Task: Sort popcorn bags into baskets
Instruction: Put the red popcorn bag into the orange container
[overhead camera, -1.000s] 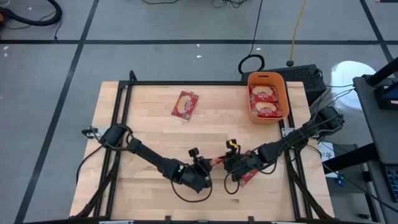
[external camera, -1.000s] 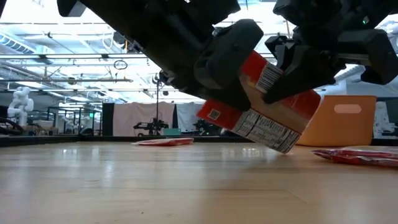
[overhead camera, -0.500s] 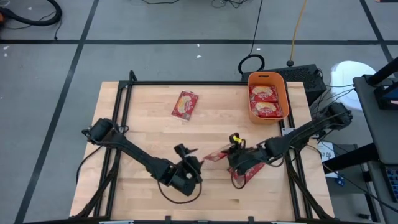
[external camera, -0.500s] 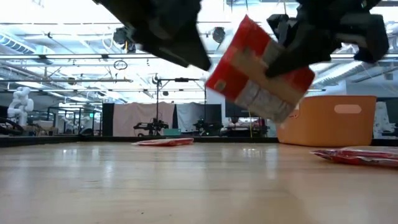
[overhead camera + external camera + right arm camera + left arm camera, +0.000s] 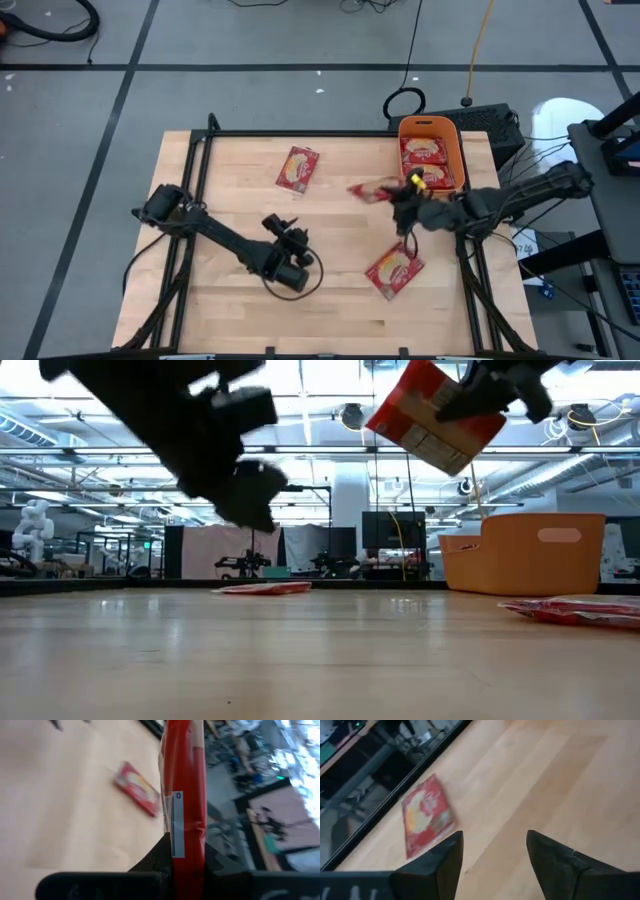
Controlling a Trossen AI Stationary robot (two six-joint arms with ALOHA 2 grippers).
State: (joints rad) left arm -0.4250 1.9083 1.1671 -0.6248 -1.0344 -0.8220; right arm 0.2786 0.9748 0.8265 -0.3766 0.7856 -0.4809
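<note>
Red popcorn bag (image 5: 432, 415) hangs pinched in my right end effector (image 5: 398, 197), lifted clear of the desk (image 5: 230, 200) just beside the orange basket (image 5: 455, 148). From above I see two bags (image 5: 428, 163) already inside it; the low view hides them behind its wall. Another bag (image 5: 394, 270) lies near the front edge, one more (image 5: 297, 167) farther back. My left end effector (image 5: 492, 857) stands open and empty over bare wood.
</note>
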